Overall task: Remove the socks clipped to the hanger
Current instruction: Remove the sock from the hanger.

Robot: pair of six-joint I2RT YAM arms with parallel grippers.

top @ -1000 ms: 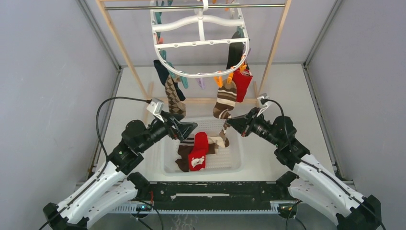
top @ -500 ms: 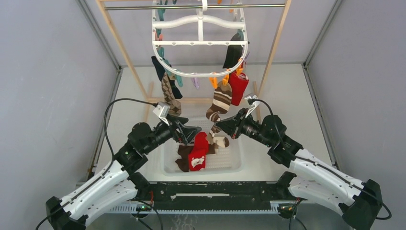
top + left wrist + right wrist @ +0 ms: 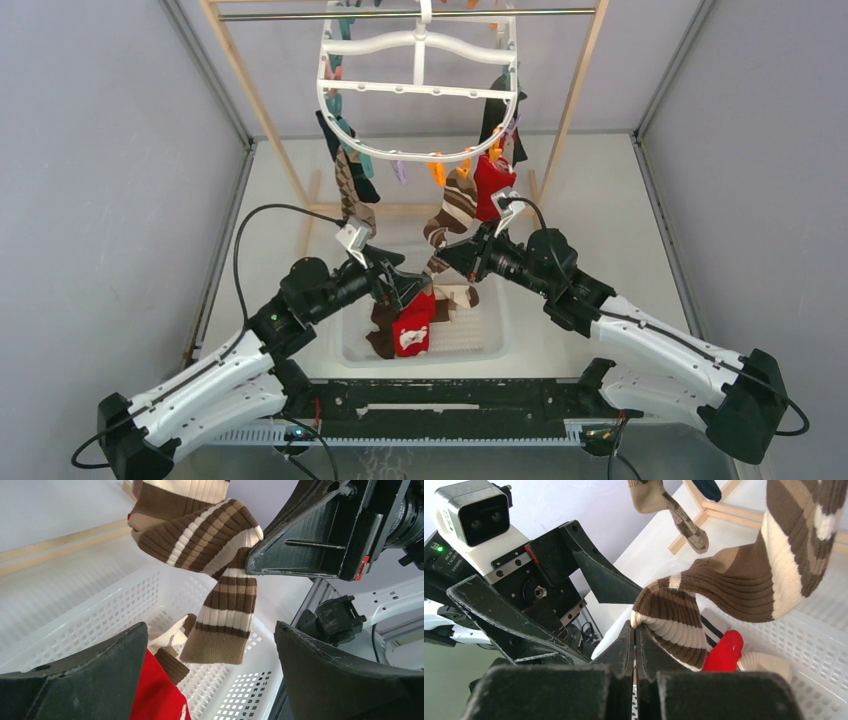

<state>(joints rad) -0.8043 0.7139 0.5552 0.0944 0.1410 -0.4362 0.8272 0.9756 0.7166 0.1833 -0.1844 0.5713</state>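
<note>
Grey walls (image 3: 100, 200) are closing in a white table (image 3: 600, 200), and a white perforated basket (image 3: 490, 348) is sitting on it just ahead of the 2 arm bases. Beyond the basket a wooden rack (image 3: 575, 90) is standing, and its metal rod (image 3: 280, 15) is carrying the white oval hanger (image 3: 420, 90), which is hanging above the basket's far side. 5 socks are dangling from the hanger: a navy sock (image 3: 333, 138) and an argyle sock (image 3: 352, 190) above the basket's far left corner, a black sock (image 3: 497, 115) and a red sock (image 3: 492, 185) above its far right corner, and a brown striped sock (image 3: 452, 205) between them, its top meeting the orange clips (image 3: 438, 170) on the hanger's near rim. The right gripper (image 3: 445, 260) is reaching in over the basket's far right part, its fingers (image 3: 624, 650) pressed together and pinching the brown striped sock partway down, so the sock is bending toward it while its lower end is drooping over the basket. The left gripper (image 3: 408, 288) is hovering over the basket's left half with its fingers (image 3: 90, 680) spread wide and gripping nothing; in its wrist view the sock's drooping end is showing between them. Inside the basket, a second red sock (image 3: 415, 320) is lying on a dark brown striped one (image 3: 383, 318), with a pale sock (image 3: 460, 295) just beside them.
</note>
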